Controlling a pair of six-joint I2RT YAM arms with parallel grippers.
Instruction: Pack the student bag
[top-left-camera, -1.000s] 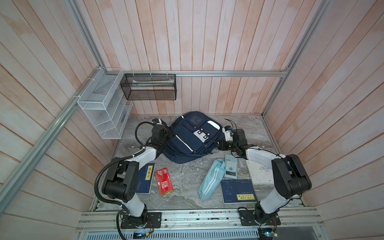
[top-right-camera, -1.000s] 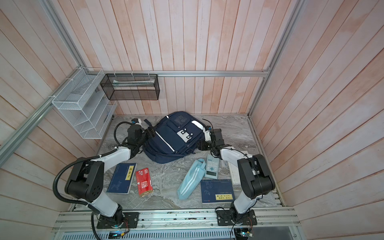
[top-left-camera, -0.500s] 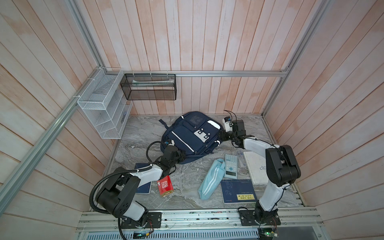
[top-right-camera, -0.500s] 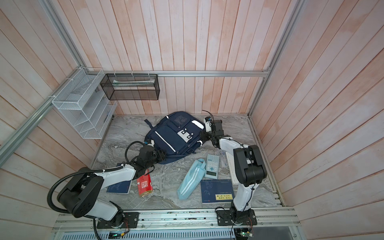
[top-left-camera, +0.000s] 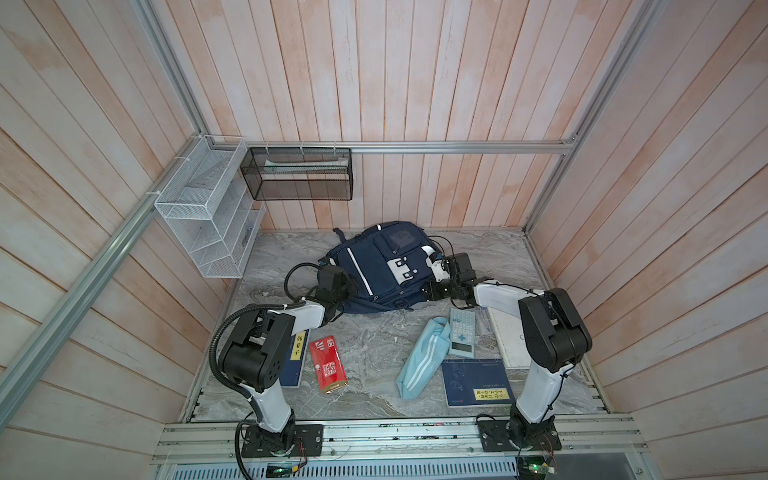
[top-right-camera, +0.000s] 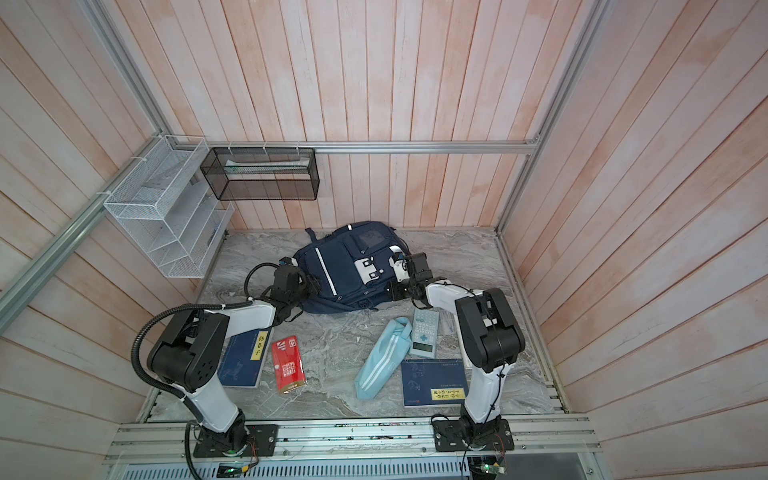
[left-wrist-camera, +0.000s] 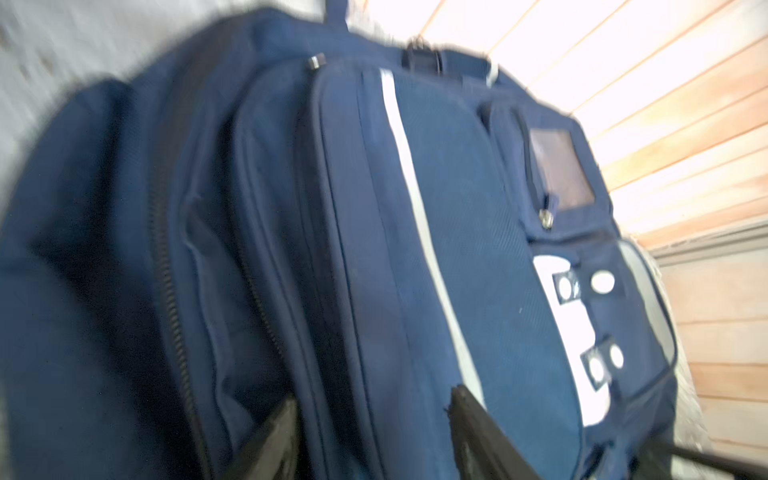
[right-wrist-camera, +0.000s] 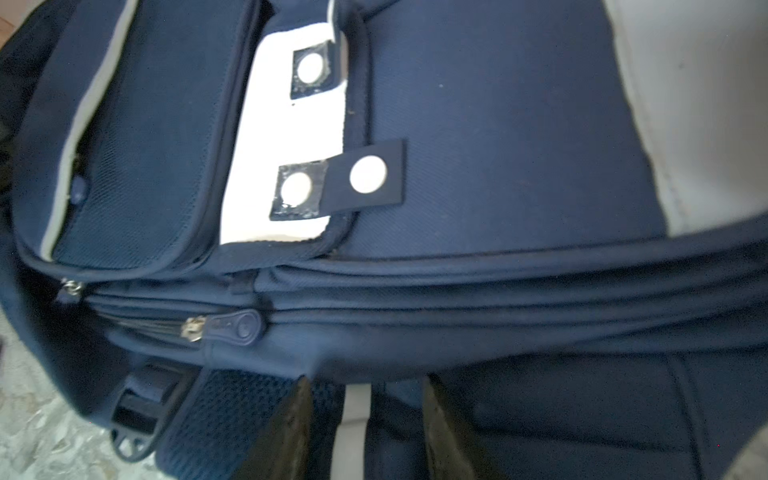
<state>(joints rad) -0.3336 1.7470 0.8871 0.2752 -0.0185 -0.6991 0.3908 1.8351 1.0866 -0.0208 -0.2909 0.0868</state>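
While the student bag (top-left-camera: 376, 270) lies flat at the back-middle of the marble tabletop (top-left-camera: 374, 345), long axis roughly left-to-right, I have left gripper (left-wrist-camera: 374, 395) and right gripper (right-wrist-camera: 365, 380) flanking it equally near, fingers (left-wrist-camera: 274, 432) part-spread over fabric, pinching or not I cannot tell.

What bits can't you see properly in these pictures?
- Inside the student bag: fabric covers it in every view.
- Left tool: wrist view blurred, fingers cut off by the picture edge; visible at the bag's left side in both top views. Grip unclear.
- Right tool: fingers cut off in its wrist view; grip unclear.
- White book: right arm covers part in both top views.
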